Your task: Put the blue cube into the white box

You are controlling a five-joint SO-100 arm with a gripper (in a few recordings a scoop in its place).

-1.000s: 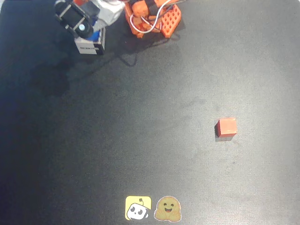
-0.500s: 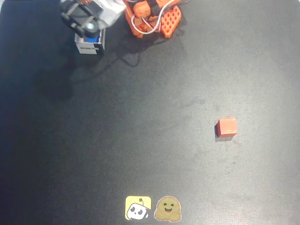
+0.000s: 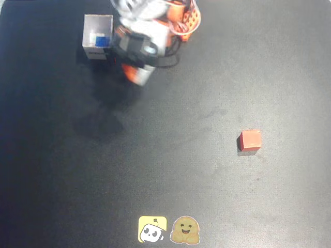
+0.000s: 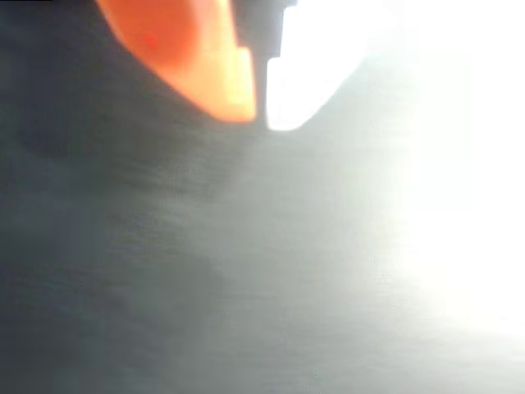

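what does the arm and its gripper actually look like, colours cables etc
In the overhead view the arm is built from orange printed parts, one with a grid of holes, joined by white and black blocks, with white and red cables looping near its base. In the wrist view the gripper has one orange finger and one white finger, both tapering to blunt tips.

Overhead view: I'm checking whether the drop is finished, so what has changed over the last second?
The gripper, which hung over the white box a second ago, has swung right and clear of it; in the wrist view its fingers are closed on nothing. The blue cube now lies uncovered inside the box. The box, the red-orange cube and the two stickers have not moved.
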